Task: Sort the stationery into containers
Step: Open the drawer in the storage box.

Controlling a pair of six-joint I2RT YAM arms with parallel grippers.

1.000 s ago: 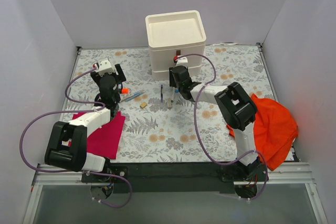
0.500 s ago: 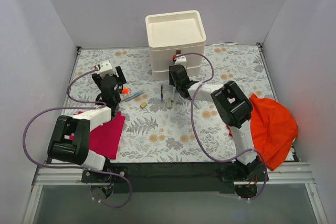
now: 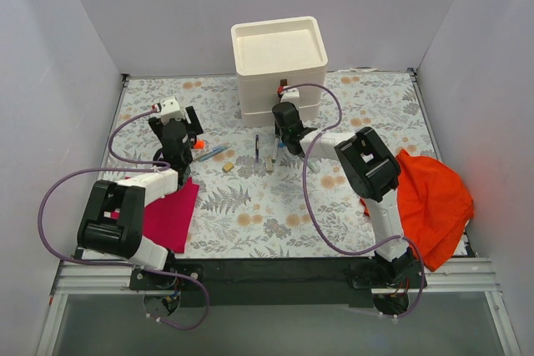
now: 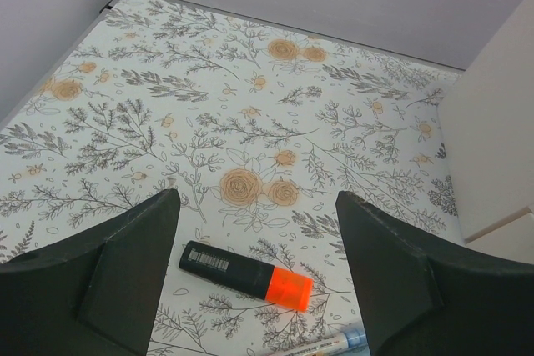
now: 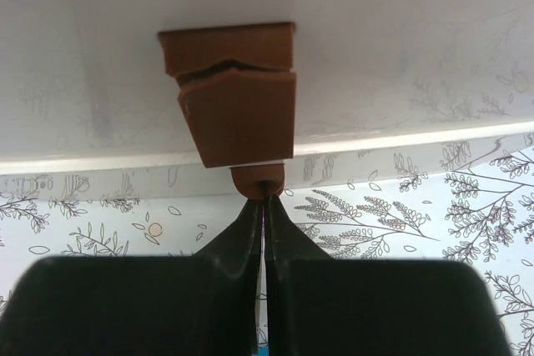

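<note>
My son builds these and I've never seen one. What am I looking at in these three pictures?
These are two robot arms. The overhead picture shows both, the left arm and the right arm, on a flowered mat with pens, a tan block, a pink cloth, an orange cloth and white stacked drawers. The other two come from wrist cameras. The left one looks past open jaws at an orange-capped marker lying below. The right one shows shut jaws, tips at a drawer's brown handle; whether they pinch it is unclear.
</note>
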